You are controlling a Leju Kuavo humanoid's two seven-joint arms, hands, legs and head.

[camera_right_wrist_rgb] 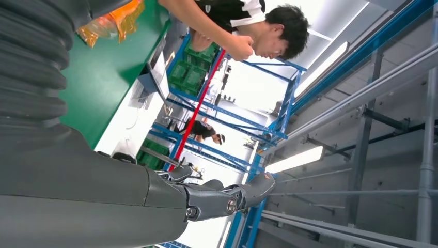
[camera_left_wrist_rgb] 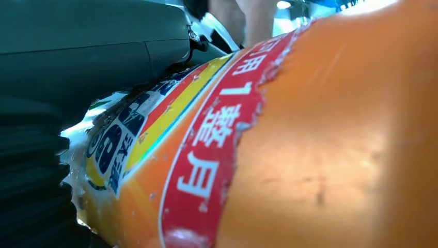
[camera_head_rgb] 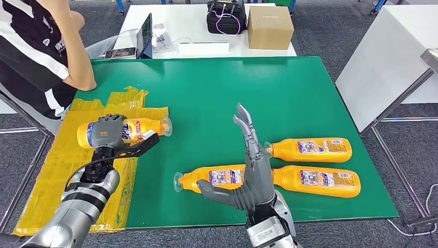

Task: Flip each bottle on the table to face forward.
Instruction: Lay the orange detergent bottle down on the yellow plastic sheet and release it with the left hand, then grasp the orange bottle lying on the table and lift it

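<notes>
Three bottles lie on the green table [camera_head_rgb: 289, 88]; the left hand [camera_head_rgb: 109, 133] is clamped on a fourth bottle [camera_head_rgb: 131, 129] at the table's left edge, over yellow tape [camera_head_rgb: 62, 160]. The right hand [camera_head_rgb: 253, 165], fingers apart and empty, stands above the near bottle [camera_head_rgb: 217, 177]. Risk: the smooth bottle could slip or roll in the grasp during rotation, or the right hand could knock the near bottle.

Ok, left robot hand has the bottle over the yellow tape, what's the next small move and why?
Probably roll the left robot hand at the wrist to turn the bottle about its long axis. It grips the bottle held on its side over the yellow tape, the label only partly showing. The right robot hand is raised and holds nothing.
</notes>
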